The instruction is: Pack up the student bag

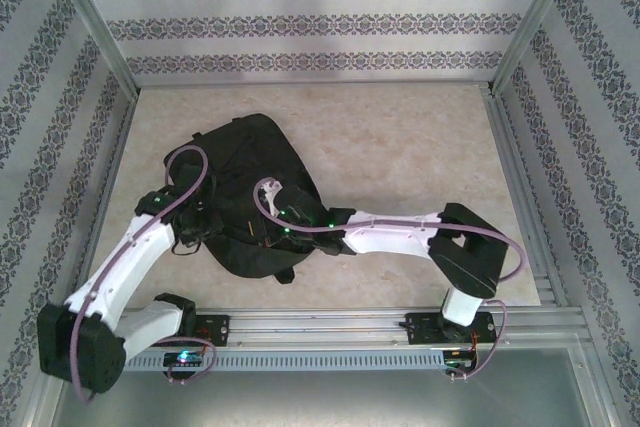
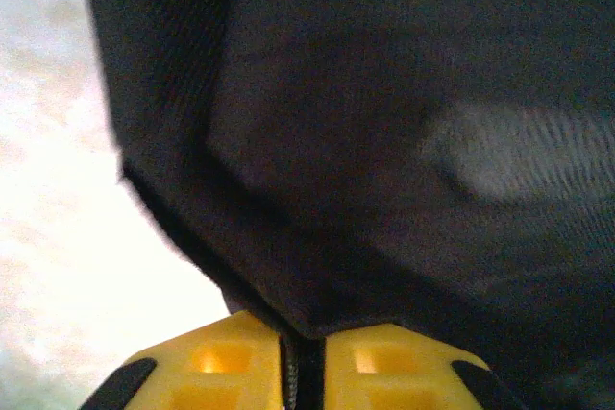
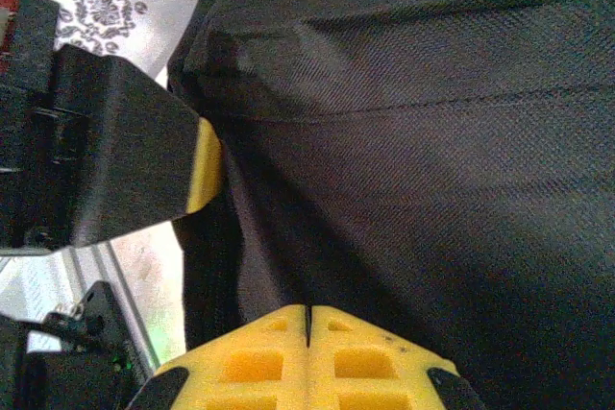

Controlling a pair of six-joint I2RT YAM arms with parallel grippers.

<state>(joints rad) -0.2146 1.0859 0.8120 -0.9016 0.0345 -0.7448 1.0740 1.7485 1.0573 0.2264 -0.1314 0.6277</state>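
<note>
Thin fold of student bag (image 1: pixel 240 162) nipped in left gripper (image 2: pixel 304 360); right gripper (image 3: pixel 307 333) fingers together, nothing visibly held. Risk: fold slipping free under pull, fabric slumping back.

Left arm (image 1: pixel 130 257) angled up and inward from its base | left gripper (image 2: pixel 303 372) jaws a sliver apart, bag (image 2: pixel 365 122) fabric pinched between | right arm (image 1: pixel 400 232) folded at elbow, stretched leftward | right gripper (image 3: pixel 307 357) jaws pressed together
</note>
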